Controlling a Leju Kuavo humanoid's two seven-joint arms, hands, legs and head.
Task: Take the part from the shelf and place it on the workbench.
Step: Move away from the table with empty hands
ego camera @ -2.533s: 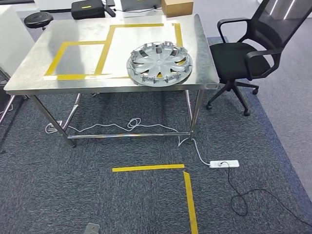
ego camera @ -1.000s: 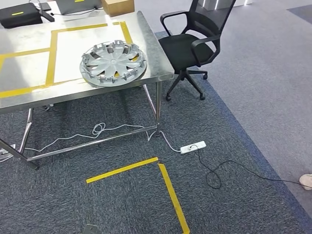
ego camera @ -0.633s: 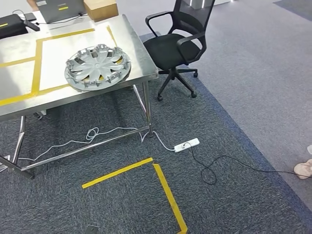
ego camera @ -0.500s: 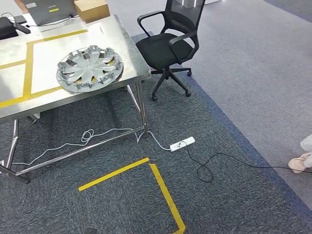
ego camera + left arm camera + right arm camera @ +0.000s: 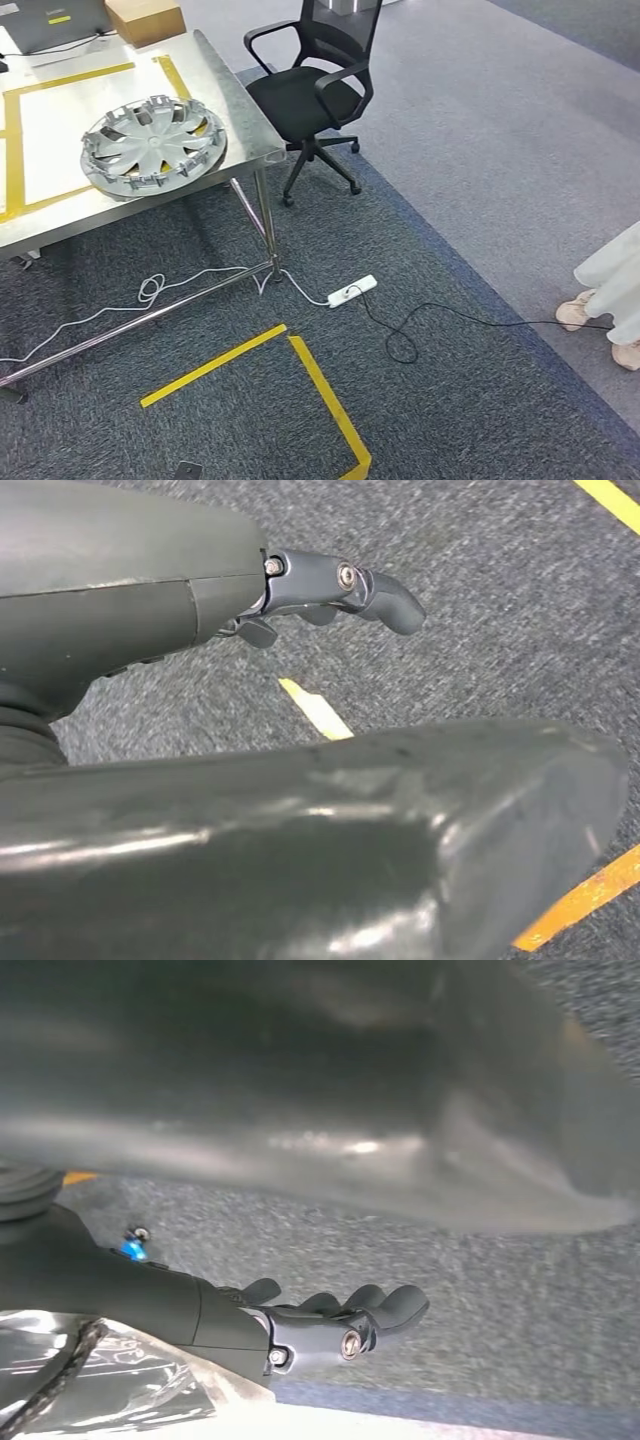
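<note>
A silver hubcap (image 5: pixel 153 147) lies flat on the steel workbench (image 5: pixel 243 125), near its right front corner, partly over the yellow tape outline. In the left wrist view my left hand (image 5: pixel 332 585) hangs over the grey carpet, its fingers stretched out and holding nothing. My right hand (image 5: pixel 340 1325) hangs the same way in the right wrist view, fingers extended and apart, with nothing in it.
A black office chair (image 5: pixel 309 90) stands right of the workbench. A white power strip (image 5: pixel 352 291) and cables lie on the carpet near a yellow tape corner (image 5: pixel 324 400). A person's feet and pale clothing (image 5: pixel 611 285) are at the right edge. A cardboard box (image 5: pixel 145 20) sits on the workbench's far side.
The camera has turned to the right, so the workbench, hubcap and chair have slid left in the picture. A person's feet and clothing have come into view at the right edge.
</note>
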